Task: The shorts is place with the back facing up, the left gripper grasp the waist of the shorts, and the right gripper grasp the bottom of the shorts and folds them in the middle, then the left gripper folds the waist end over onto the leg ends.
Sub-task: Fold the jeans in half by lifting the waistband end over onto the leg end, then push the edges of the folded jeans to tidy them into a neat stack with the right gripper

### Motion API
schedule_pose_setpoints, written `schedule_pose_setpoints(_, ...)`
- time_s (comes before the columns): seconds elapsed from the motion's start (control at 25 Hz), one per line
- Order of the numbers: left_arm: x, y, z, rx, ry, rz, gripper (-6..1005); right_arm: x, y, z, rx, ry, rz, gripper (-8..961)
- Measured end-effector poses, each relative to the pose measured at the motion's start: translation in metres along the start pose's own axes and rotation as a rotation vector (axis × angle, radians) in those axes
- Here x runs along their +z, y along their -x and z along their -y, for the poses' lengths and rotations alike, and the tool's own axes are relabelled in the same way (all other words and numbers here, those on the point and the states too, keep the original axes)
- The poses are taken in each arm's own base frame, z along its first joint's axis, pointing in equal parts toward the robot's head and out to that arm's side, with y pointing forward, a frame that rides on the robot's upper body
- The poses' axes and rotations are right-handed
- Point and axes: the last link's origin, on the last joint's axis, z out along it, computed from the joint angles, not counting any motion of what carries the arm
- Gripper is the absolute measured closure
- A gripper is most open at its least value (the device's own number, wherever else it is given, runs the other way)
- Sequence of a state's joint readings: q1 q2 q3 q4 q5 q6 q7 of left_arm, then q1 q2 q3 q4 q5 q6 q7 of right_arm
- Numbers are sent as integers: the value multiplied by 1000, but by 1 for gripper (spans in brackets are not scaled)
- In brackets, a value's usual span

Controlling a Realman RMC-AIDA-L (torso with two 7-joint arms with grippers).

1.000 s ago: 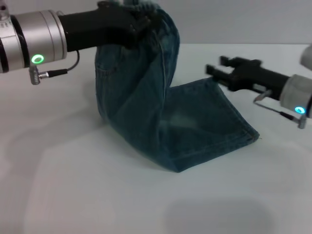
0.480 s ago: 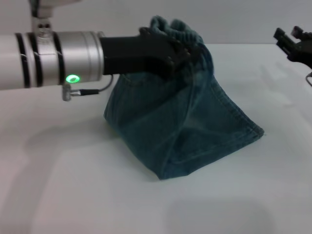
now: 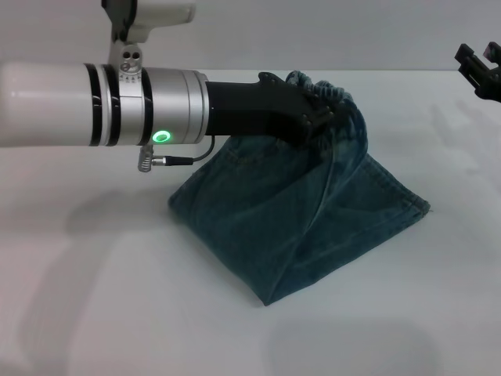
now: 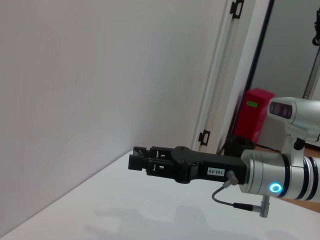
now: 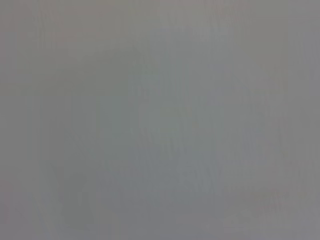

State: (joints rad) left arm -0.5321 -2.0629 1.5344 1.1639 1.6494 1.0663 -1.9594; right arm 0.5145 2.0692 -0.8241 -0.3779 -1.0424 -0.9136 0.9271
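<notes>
From my remote seat, the shorts (image 3: 301,219) sat near the middle of the white table (image 3: 117,313), a faded blue-green denim bundle pulled up into a tent shape. The waist of the shorts (image 3: 325,92), gathered and puckered, was lifted at the peak, and the cloth sloped down from it to a stitched hem edge (image 3: 395,196) on the robot's right and a folded corner nearest the camera. The lower part lay flat on the table; the rest hung from the grip.

The left gripper (image 3: 313,117) reached in from the left, its black fingers clamped on the waist of the shorts, with the silver-white wrist and green ring light (image 3: 162,136) trailing behind it above the table.

Around the bundle I had bare table on every side, widest toward the camera and on the left under the arm.

The right gripper (image 3: 481,69) was well apart from the denim, at the far right edge of the head view; in the left wrist view it (image 4: 137,159) hovered above the table holding nothing, its fingers part open. Behind it stood a white wall, a door frame (image 4: 220,90) and a red box (image 4: 255,117). My right wrist view showed only blank grey.
</notes>
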Motion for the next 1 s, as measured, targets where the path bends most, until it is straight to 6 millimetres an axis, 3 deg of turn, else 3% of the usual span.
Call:
schedule_pose_setpoints(0.52,7,-7,-5,22,17,-4,868,0,-2,0,1,-1,-6,434)
schedule_pose_setpoints(0.68,-3,-9,0,11,-1,-68,620,1,-1,-3,0,9,-5,434)
schedule_pose_setpoints(1.0,-45,-3,22,-14,-131,-302,320,1,6,-21,-6,136,37,434)
